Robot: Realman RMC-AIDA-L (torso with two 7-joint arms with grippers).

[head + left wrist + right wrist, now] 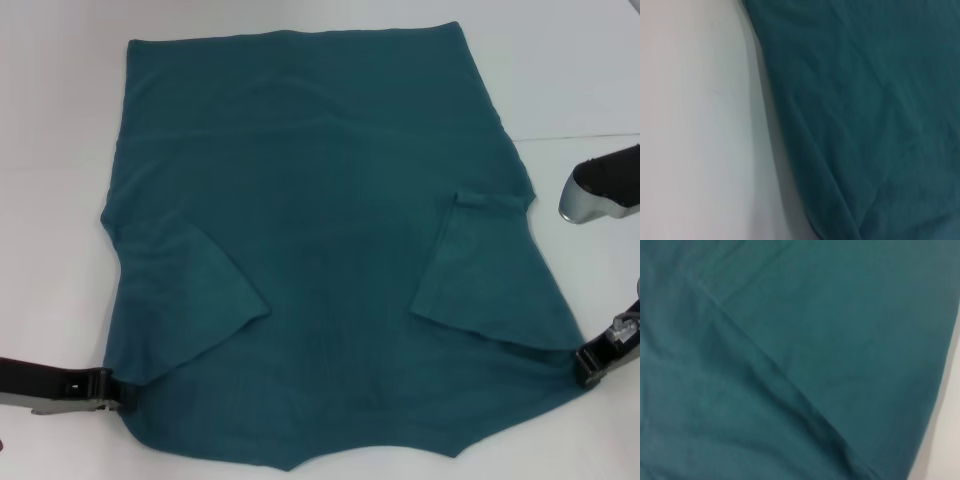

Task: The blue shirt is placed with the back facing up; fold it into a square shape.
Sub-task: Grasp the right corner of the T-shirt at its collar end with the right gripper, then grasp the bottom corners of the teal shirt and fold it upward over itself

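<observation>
Both grippers, left (112,388) and right (588,366), are sitting at the blue shirt (330,250)'s near corners. Jaws' state: left nearly shut, right cannot tell. Lifting evenly should be keeping the fold square.

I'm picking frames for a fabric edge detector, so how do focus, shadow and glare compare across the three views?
Head view: the shirt is evenly lit and fairly crisp, its folded-in sleeves casting thin shadows, no glare on the table. Left wrist view: soft, out of focus, with a blurred shadow band along the shirt's edge. Right wrist view: also soft, only a diagonal fold line reads clearly.
</observation>
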